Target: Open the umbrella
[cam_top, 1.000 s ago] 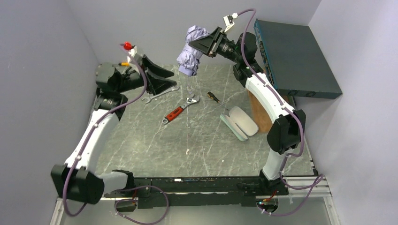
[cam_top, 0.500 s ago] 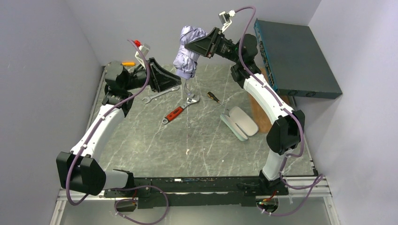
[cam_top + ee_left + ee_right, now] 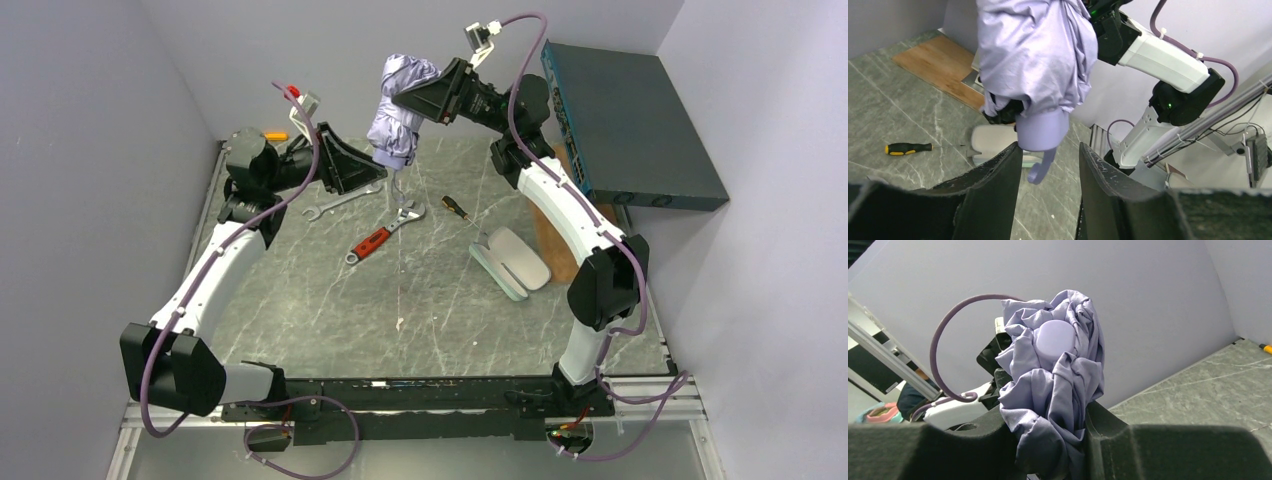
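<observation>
While right gripper (image 3: 1048, 440) clamps the umbrella (image 3: 1058, 385) upright over the far edge of the worktop (image 3: 420, 300), handle (image 3: 1042, 131) hangs down; left gripper (image 3: 1048, 180) gapes empty. Handle sits just ahead of its gap.

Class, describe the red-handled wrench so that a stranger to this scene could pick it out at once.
Start at the grey marble table and find the bundled lavender umbrella held above its far end. On the tabletop below it lies the wrench, slanting. Unlike the plain silver spanner to its left and the small screwdriver to its right, it has a red grip.
</observation>
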You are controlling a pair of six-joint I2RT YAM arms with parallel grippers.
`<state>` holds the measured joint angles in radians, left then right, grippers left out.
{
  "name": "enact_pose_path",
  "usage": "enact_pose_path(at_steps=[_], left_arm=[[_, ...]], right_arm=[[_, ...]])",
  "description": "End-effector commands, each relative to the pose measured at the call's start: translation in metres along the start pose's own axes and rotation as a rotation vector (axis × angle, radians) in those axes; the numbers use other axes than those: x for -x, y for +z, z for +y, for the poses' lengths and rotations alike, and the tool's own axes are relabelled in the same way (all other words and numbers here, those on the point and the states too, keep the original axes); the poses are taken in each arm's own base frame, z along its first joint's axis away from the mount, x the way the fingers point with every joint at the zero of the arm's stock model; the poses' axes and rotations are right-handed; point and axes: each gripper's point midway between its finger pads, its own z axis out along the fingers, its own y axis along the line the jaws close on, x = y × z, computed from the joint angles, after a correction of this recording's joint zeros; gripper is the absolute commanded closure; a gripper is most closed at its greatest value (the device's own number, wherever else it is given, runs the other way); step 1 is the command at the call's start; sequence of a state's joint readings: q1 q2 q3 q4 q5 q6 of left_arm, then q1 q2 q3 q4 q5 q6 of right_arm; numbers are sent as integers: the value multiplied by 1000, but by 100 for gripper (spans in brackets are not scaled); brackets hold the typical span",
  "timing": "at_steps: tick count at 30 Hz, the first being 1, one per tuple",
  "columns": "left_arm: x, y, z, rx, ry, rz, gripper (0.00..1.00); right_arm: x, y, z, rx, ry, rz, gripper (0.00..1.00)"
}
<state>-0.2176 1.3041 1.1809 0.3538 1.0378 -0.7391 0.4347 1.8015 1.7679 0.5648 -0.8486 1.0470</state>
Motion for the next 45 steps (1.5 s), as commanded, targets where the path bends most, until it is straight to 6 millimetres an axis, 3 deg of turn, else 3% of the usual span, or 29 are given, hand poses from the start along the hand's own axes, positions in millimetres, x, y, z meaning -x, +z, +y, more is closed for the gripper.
enact_pose_path(at_steps=[1, 6, 10, 14, 18, 24, 28, 29, 32, 34, 38, 45], left_arm=[[25, 3, -11, -1, 88, -57, 49], [34, 3, -24, -55, 129, -75, 50], [38, 6, -23, -64, 133, -79, 55], [34, 8, -21, -73, 134, -63, 69], [3, 2, -16, -95, 122, -1, 98], [-68, -17, 3, -75, 96, 155, 100], [-90, -24, 8, -64, 128, 196, 100], [-89, -24, 6, -65, 138, 194, 94], [-78, -23, 2, -69, 189, 189, 50], [-67, -21, 0, -65, 247, 189, 36], [-56, -18, 0, -57, 339, 215, 27], [-59, -10, 5, -106, 420, 290, 28]], right_arm=[[22, 2, 56, 117, -106, -31, 100], [18, 2, 48, 104, -93, -19, 100], [17, 4, 47, 106, -82, -13, 100], [16, 5, 46, 106, -74, -11, 100], [32, 6, 50, 106, -100, -41, 100], [81, -2, 52, 74, -195, -135, 100], [88, -5, 54, 81, -216, -136, 100], [86, -6, 54, 83, -211, -130, 100], [73, -9, 46, 81, -184, -97, 100], [63, -11, 44, 88, -178, -73, 100], [47, -14, 47, 115, -163, -31, 100], [29, -14, 69, 203, -200, 27, 100]])
